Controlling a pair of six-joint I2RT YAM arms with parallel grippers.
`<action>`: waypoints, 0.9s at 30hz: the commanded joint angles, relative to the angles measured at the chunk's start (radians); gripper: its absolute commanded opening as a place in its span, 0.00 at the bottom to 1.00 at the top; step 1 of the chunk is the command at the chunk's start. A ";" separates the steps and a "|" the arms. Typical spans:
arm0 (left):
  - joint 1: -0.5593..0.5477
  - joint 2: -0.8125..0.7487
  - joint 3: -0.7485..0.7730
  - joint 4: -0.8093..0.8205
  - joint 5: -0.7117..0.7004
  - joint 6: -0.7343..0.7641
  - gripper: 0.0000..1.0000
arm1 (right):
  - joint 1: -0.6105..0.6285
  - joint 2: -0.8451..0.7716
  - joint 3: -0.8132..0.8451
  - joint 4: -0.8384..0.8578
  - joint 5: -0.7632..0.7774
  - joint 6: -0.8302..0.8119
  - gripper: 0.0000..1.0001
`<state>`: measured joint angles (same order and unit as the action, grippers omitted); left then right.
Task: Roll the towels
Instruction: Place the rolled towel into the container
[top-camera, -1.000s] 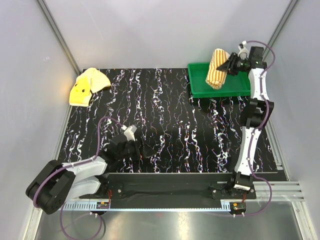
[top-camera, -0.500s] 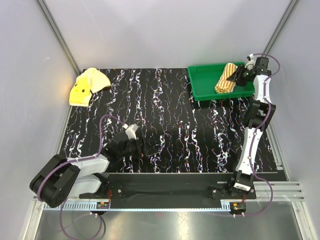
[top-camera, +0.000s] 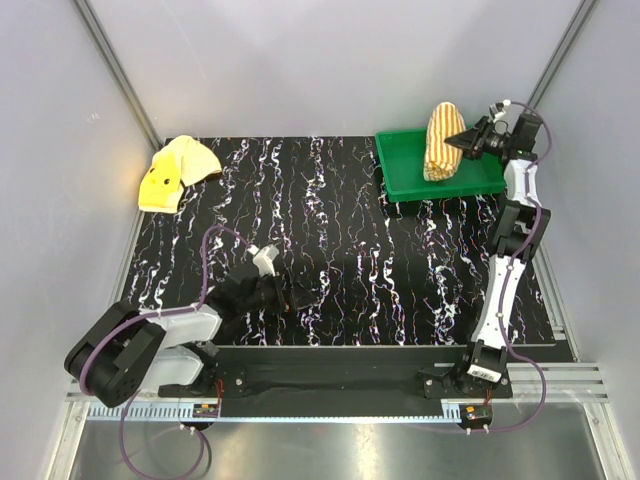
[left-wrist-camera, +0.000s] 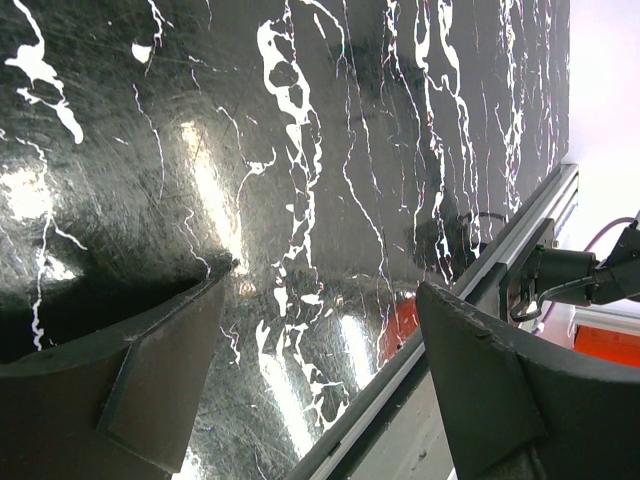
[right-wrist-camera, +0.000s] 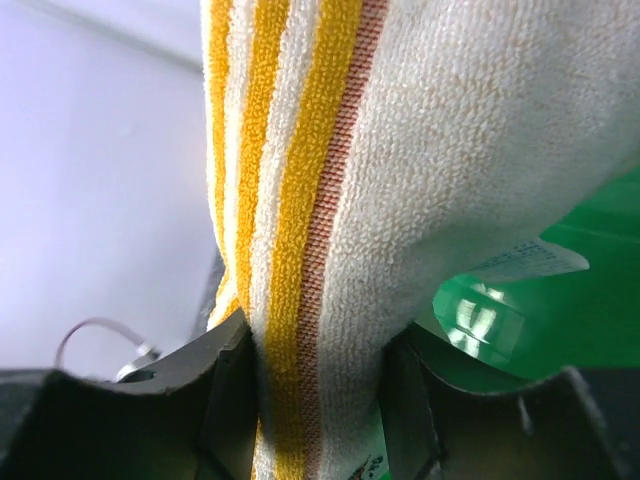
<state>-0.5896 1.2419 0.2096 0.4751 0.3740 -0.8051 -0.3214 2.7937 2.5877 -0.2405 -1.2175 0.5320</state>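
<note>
Right gripper (top-camera: 463, 142): found clamped on the striped towel (top-camera: 439, 140). In the wrist view the cloth is seen pinched between the two dark fingers (right-wrist-camera: 222, 395) and pressed against both.

Striped towel, form: bundled into a thick roll of orange and cream stripes, stood close to upright.

Striped towel, place: held over the green tray (top-camera: 398, 178) at the far right corner of the table. The lower end is seen inside the tray's outline (whether it rests on the tray floor cannot be told).

Striped towel against right gripper: the roll is taken from the side at about mid-height. It lies to the left of the gripper in the top view, and cloth is seen both above and below the fingers.

Tag: a pale tag (right-wrist-camera: 525, 262) is noted at the edge of the cloth, with green tray surface behind it.

Yellow towel (top-camera: 178, 172): left loosely crumpled at the far left corner of the marbled mat (top-camera: 340, 230). It is touched by nothing and lies well apart from both grippers.

Left gripper (top-camera: 278, 297): jaws found spread wide, with nothing held. It is positioned low over the near left part of the mat, and only bare mat is seen between its fingers (left-wrist-camera: 150, 385) in the wrist view.

Yellow towel against left gripper: located well beyond the gripper and to its left, at the far end of the mat.
</note>
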 joint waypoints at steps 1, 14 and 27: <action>-0.003 0.036 -0.012 -0.096 -0.061 0.030 0.85 | 0.064 -0.017 -0.001 0.460 -0.243 0.374 0.50; -0.003 0.042 -0.013 -0.082 -0.063 0.032 0.85 | 0.199 0.107 -0.057 0.730 -0.215 0.577 0.50; -0.003 0.044 -0.015 -0.079 -0.061 0.035 0.85 | 0.133 0.115 0.023 0.213 -0.036 0.198 0.53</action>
<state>-0.5900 1.2541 0.2131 0.4881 0.3695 -0.8043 -0.1577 2.9379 2.5599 0.1116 -1.3174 0.8425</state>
